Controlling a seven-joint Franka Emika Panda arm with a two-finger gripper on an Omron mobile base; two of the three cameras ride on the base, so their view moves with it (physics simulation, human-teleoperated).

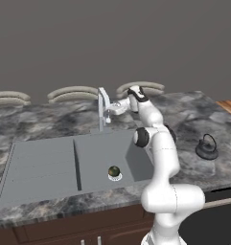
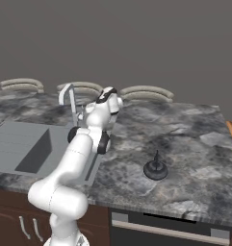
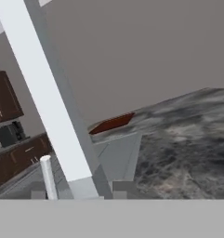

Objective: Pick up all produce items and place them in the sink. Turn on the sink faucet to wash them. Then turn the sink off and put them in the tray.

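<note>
The produce (image 1: 113, 171), small, round and dark green, sits on the white drain inside the grey sink's (image 1: 50, 162) basin. The slim silver faucet (image 1: 102, 107) stands behind the basin. My gripper (image 1: 109, 110) is level with the faucet's upper post, reaching it from the right. In the hand view the faucet (image 3: 43, 93) runs as a wide pale diagonal between my fingertips (image 3: 119, 188), and the gripper (image 3: 78, 191) is open around it; I cannot tell whether a finger touches. A thin white rod (image 3: 47, 176) rises beside the post. The red-brown tray (image 3: 112, 123) lies far along the counter.
A black kettle (image 1: 206, 147) with a loop handle stands on the marble counter right of the sink, and again (image 2: 156, 169). An orange-brown surface (image 1: 229, 106) meets the counter's right end. Dark cabinets (image 3: 6, 100) lie beyond the faucet.
</note>
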